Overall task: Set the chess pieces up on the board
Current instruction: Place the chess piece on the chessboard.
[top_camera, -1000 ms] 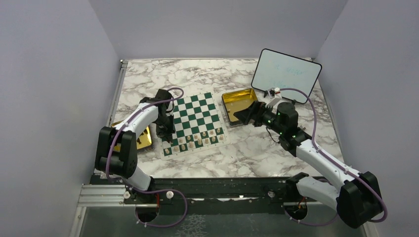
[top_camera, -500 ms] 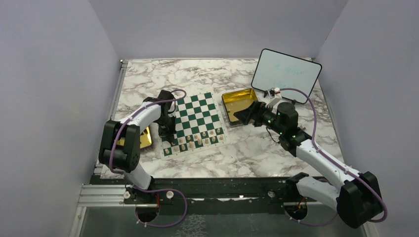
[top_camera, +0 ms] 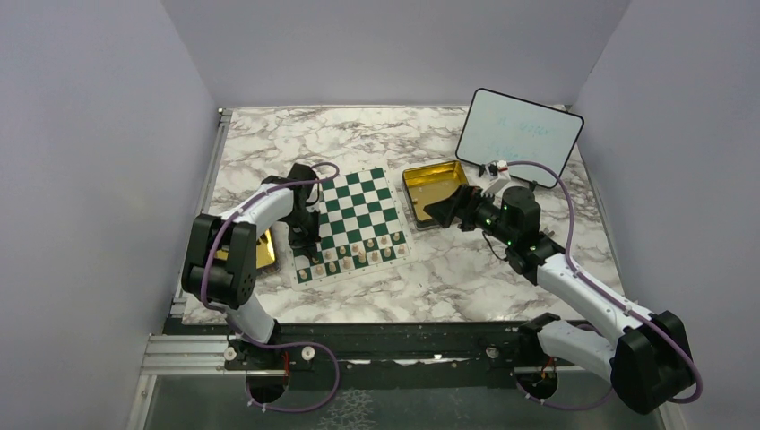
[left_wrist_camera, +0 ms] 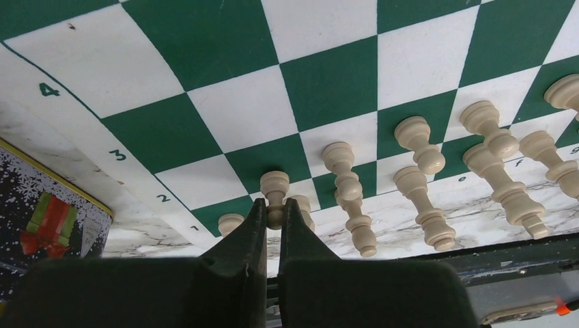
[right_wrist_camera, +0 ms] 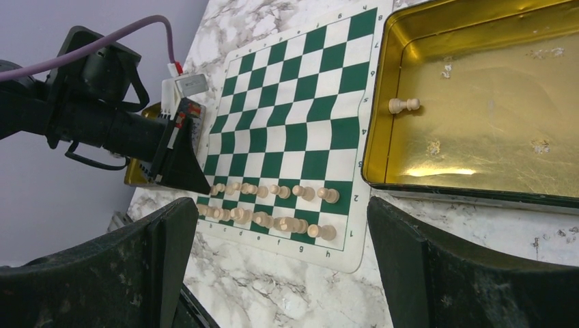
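Cream pawn (left_wrist_camera: 275,183) by left claw (left_wrist_camera: 274,217), neighbours (left_wrist_camera: 231,223) beside.

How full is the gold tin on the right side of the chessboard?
Almost empty: what the right wrist view shows of the gold tin holds one cream chess piece, lying on its side.

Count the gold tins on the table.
2. One tin lies right of the board, with a single piece inside. The other tin lies left of the board, mostly hidden by the left arm.
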Robot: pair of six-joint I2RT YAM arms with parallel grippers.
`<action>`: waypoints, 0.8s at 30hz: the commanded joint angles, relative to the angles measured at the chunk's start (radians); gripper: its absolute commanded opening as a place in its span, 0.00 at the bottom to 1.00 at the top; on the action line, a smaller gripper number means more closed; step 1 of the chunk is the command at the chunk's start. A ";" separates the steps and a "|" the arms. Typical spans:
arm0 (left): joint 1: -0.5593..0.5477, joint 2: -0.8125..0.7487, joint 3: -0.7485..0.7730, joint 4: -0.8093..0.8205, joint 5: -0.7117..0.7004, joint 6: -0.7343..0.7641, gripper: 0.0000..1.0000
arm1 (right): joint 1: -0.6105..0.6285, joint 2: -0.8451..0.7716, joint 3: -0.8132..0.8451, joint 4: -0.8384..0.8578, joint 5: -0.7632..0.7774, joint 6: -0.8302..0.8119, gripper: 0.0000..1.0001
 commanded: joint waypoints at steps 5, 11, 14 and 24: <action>0.005 0.020 0.025 0.023 0.022 -0.003 0.09 | 0.006 -0.006 -0.016 0.008 0.012 -0.017 1.00; 0.005 0.023 0.025 0.022 0.014 -0.002 0.14 | 0.006 -0.006 -0.015 0.004 0.013 -0.019 1.00; 0.005 0.023 0.021 0.024 0.010 0.001 0.17 | 0.006 -0.006 -0.016 0.005 0.013 -0.016 1.00; 0.004 0.025 0.034 0.023 0.002 -0.002 0.27 | 0.006 -0.006 -0.017 0.005 0.011 -0.008 1.00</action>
